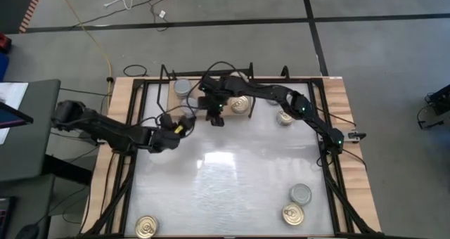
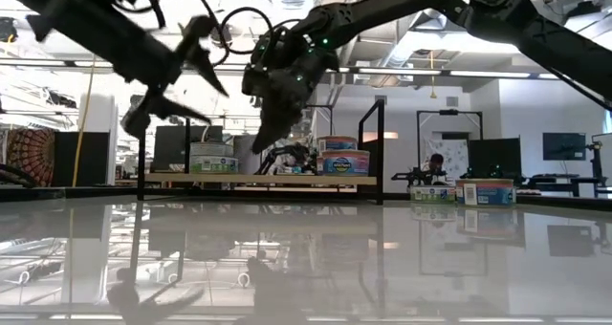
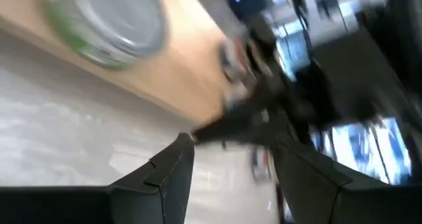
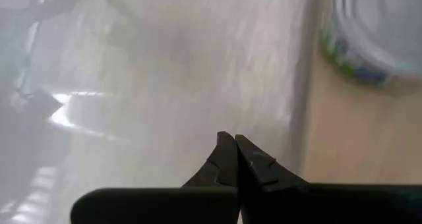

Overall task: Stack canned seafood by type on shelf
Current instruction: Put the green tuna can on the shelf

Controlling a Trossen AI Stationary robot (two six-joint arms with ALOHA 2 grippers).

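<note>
Tins (image 1: pixel 301 193): some on shelf (image 1: pixel 264 112) at desk's far edge, others near front. Look rigid, light, slick; grip across rim. Left gripper (image 1: pixel 184 121) jaws parted, empty; right gripper (image 1: pixel 216 119) jaws clenched, empty.

Glossy white tabletop (image 1: pixel 225 190), wooden shelf (image 1: pixel 204 102)

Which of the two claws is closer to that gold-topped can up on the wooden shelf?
The right gripper: shut, it hangs just beside the gold-topped can on the shelf. The left gripper, open and empty, hovers farther off over the white tabletop.
</note>
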